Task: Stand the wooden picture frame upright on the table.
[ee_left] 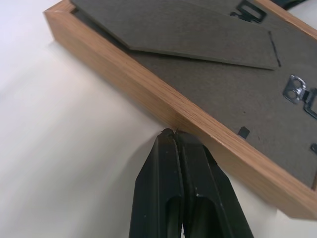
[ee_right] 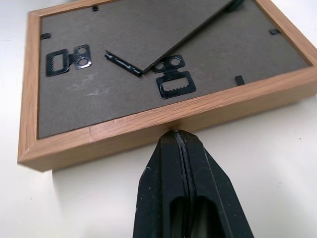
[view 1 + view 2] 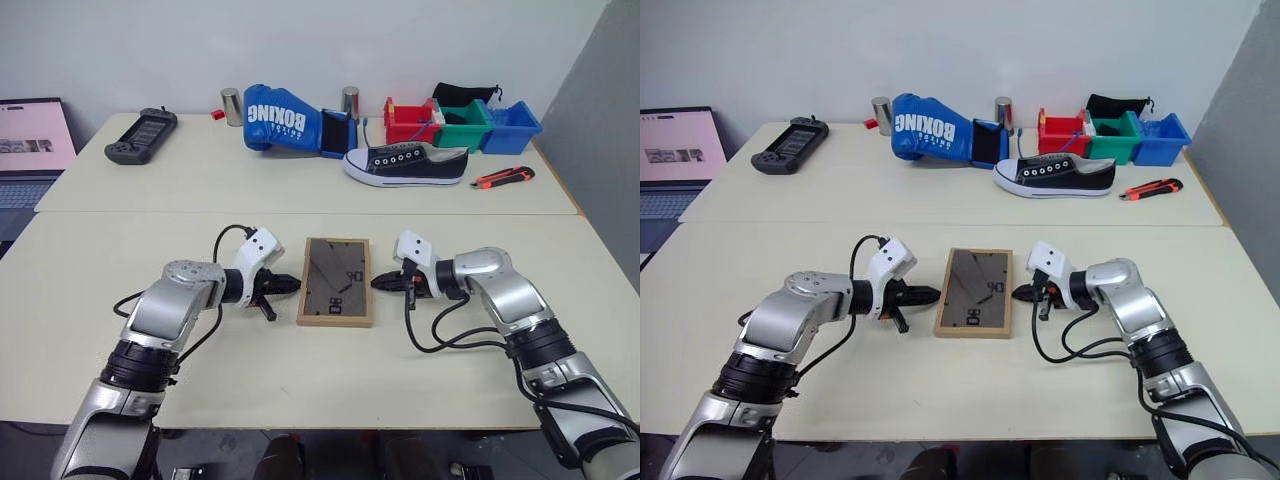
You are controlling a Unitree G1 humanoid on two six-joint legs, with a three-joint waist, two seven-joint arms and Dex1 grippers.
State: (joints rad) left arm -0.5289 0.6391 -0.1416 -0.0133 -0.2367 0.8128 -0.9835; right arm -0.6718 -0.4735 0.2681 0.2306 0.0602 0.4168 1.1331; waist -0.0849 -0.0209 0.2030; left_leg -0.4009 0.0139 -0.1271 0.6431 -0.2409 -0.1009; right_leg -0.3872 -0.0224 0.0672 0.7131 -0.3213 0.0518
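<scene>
Picture frame: flat on the desk, face down, dark backing up, long side running 12 to 6 o'clock; near the desk's middle, between the two tools.
Backing: prop lying flat against it; small metal hangers visible.
Left tool: at 9 o'clock of the frame, fingers pressed together, nothing between them; tips against the frame's outer wooden edge in the left wrist view.
Right tool: at 3 o'clock of the frame, clenched on nothing; tips meeting the opposite wooden edge in the right wrist view.
Far desk, 12 o'clock of the frame: blue boxing glove, black-and-white sneaker lying on its sole.
Far desk, 1 to 2 o'clock: red bin, green bin, blue bin in a row; red-and-black utility knife just beside the sneaker's heel end.
Far desk, 10 to 11 o'clock: black handheld game console.
Metal cups: one on each side of the glove, standing upright.
Laptop: at 10 o'clock, off the desk's left end, screen lit.
</scene>
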